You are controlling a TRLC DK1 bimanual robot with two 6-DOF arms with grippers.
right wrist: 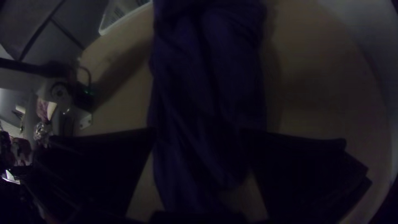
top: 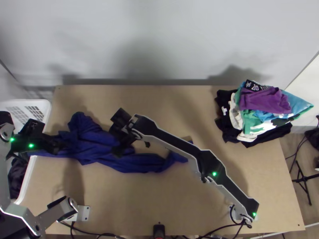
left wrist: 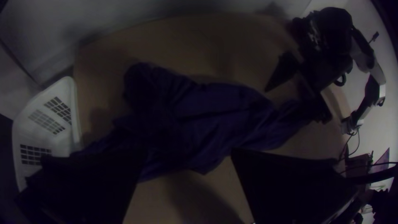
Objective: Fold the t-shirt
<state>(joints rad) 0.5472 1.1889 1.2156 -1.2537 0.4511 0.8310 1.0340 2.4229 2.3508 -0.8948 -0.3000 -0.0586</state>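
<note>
“Blue shirt [top: 89, 137], where?”
“Bunched across the surface [top: 159, 199], centre-left of the frame.”
“Gripped?”
“No. Left pincer [top: 46, 137], far left: fingers spread.”
“And the right pincer [top: 113, 133], over the shirt?”
“Fingers wide apart too, left of centre.”

The t-shirt [top: 93, 141] lies bunched on the surface [top: 179, 207], beneath the right gripper [top: 116, 133] and stretching left to the left gripper [top: 44, 143]. Beside the latter stands the basket [top: 44, 106], cloth [top: 17, 175] in it. Well right of both is the clothes pile [top: 265, 99].
</note>
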